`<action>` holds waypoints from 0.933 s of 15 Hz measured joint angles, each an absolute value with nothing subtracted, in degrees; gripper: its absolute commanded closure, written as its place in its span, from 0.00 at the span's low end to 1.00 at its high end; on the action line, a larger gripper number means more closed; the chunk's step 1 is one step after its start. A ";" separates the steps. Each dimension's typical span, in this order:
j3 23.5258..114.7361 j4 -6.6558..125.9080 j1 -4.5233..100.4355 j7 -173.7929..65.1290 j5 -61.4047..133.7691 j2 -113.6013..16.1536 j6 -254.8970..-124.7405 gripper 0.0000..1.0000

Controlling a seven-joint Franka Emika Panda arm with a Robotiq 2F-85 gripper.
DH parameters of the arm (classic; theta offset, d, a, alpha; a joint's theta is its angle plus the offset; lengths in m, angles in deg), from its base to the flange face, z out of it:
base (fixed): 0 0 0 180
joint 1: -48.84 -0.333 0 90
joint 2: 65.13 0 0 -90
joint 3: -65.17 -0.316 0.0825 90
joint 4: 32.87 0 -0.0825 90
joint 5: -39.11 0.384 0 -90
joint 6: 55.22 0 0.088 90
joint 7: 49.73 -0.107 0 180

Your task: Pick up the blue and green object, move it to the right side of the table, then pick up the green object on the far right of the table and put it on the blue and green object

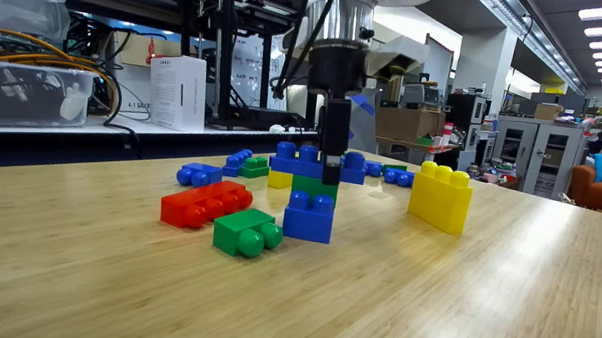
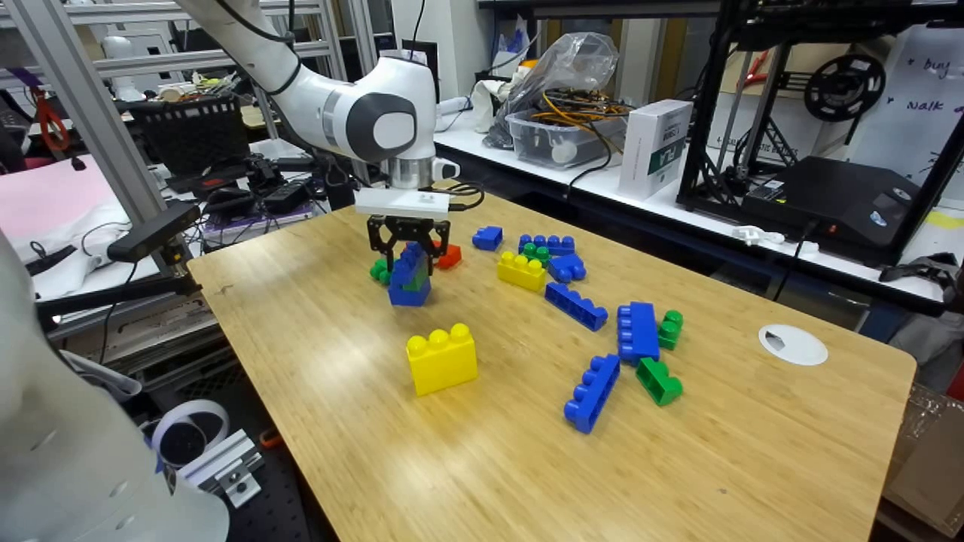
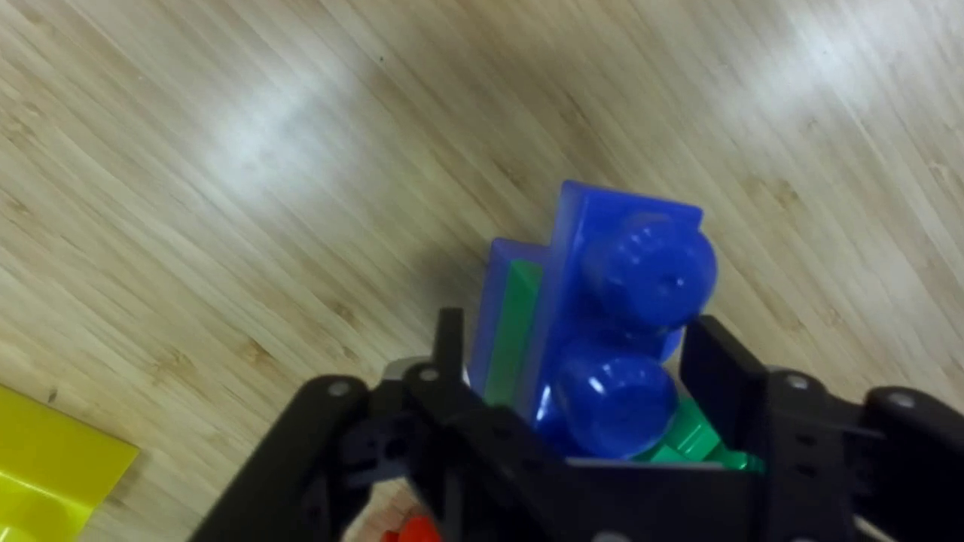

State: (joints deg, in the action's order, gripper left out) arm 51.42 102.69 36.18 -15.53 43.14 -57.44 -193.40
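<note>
I'm straddling the upright blue and green tower with my tool, jaws standing wide, a gap showing left in the wrist view, the tower sitting on the tabletop, in an exterior view between red brick left and tall yellow brick right.

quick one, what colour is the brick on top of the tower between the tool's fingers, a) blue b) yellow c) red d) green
a, since in both exterior views the wide top brick of the tower is blue with a green brick below it, and the wrist view looks down on its blue knobs.
</note>
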 measured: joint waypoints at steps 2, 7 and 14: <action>50.98 102.69 36.16 -15.53 43.08 -56.97 -194.17 0.69; 50.58 102.66 36.17 -15.53 42.98 -56.72 -194.79 0.89; 52.62 102.06 38.52 -15.49 42.31 -56.74 -194.87 0.89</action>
